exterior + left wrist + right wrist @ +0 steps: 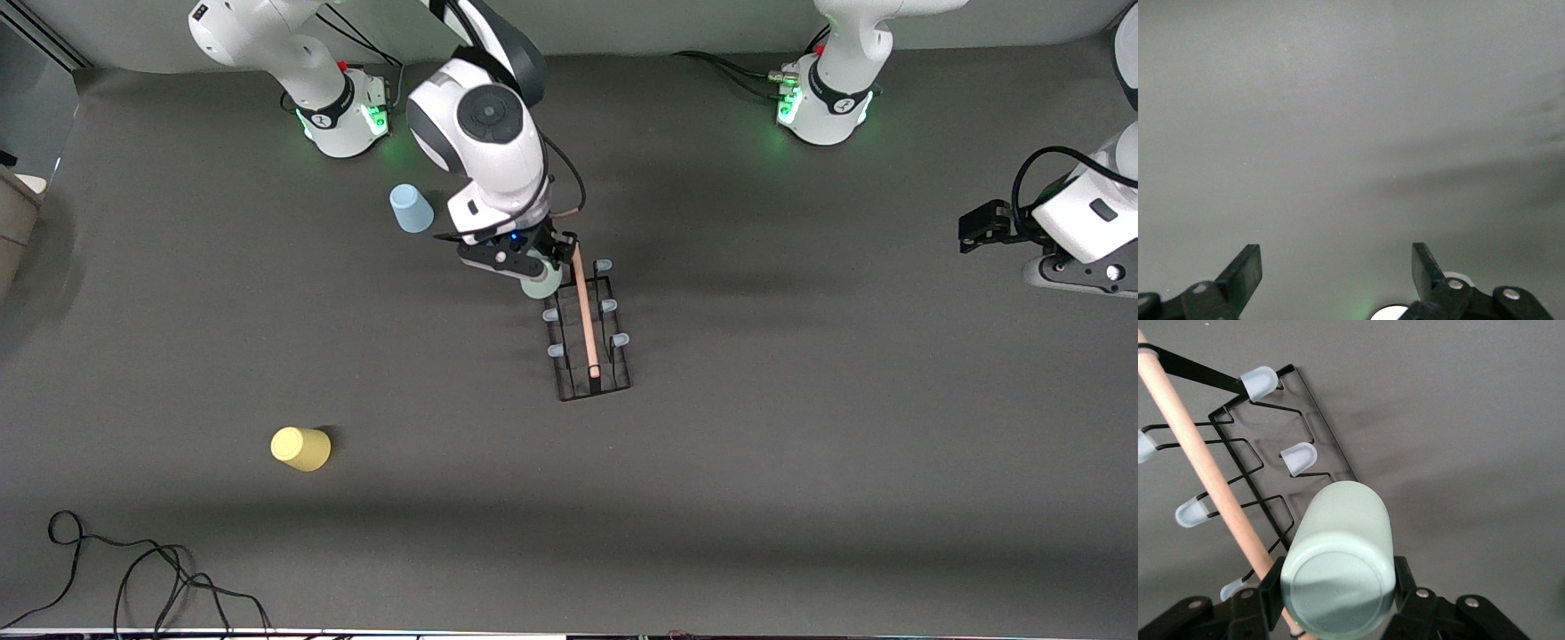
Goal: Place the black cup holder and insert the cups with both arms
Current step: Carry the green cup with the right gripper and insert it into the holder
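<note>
The black cup holder (589, 338) stands mid-table, its wooden handle (1215, 477) along the top. My right gripper (533, 268) is shut on the pale mint green cup (540, 283) at the holder's end nearest the robot bases. In the right wrist view the gripper (1338, 587) clasps the cup (1338, 553) bottom-up, its mouth toward the rack. Five peg tips show and the sixth is hidden by the cup. The pale blue cup (411, 208) stands mouth-down beside the right arm. The yellow cup (300, 448) stands nearer the camera. My left gripper (978, 227) waits open and empty.
A loose black cable (133, 578) lies at the table's near edge toward the right arm's end. The left wrist view shows only bare grey table under the open left gripper (1337, 267).
</note>
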Robot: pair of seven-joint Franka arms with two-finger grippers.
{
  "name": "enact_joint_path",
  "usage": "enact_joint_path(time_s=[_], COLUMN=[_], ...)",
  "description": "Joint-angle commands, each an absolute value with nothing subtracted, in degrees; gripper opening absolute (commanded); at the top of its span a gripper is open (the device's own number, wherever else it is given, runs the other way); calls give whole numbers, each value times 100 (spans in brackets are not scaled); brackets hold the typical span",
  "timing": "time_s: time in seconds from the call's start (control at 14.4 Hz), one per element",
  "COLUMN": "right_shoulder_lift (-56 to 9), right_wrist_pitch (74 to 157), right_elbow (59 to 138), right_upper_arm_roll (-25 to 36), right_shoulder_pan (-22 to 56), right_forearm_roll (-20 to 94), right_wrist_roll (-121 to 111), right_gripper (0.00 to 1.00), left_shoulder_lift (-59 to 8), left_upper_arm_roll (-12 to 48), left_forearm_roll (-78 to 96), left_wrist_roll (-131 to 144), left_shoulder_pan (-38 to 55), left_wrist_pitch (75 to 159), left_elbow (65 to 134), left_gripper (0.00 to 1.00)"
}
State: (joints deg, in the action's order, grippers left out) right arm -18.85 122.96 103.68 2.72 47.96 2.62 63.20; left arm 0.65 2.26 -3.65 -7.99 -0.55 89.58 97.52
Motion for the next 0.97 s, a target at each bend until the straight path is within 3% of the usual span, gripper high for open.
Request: enact_joint_path(time_s=[0.0, 0.07, 0.14, 0.28, 0.49, 0.9], right_shoulder_lift=[-2162, -2206, -2215, -2145, -2022, -2056], right_wrist_pitch=[12436, 12445, 12445, 12375, 11508, 11276], right_elbow=[10169, 10160, 10151, 10012, 9415, 9422], right_upper_arm_roll=[299, 308, 308, 369, 439, 615], right_shoulder_pan=[4887, 4869, 4826, 4790, 4414, 2720], right_forearm_roll=[299, 308, 299, 299, 290, 272], right_wrist_roll=[6451, 6451, 6434, 6346, 6189, 3372], right_gripper=[36, 90, 100, 100, 100, 100], left_shoulder_lift=[70, 70, 70, 70, 70, 70], left_upper_arm_roll=[246, 246, 246, 246, 246, 246], left_forearm_roll=[-308, -308, -299, -308, -299, -299], left_wrist_roll=[-826, -826, -826, -826, -826, -826], left_shoulder_pan=[-105, -105, -105, -105, -105, -114], left_wrist_pitch=[8868, 8868, 8868, 8868, 8868, 8868], left_elbow=[9712, 9712, 9712, 9712, 9712, 9703], left_gripper=[100, 100, 100, 100, 100, 100])
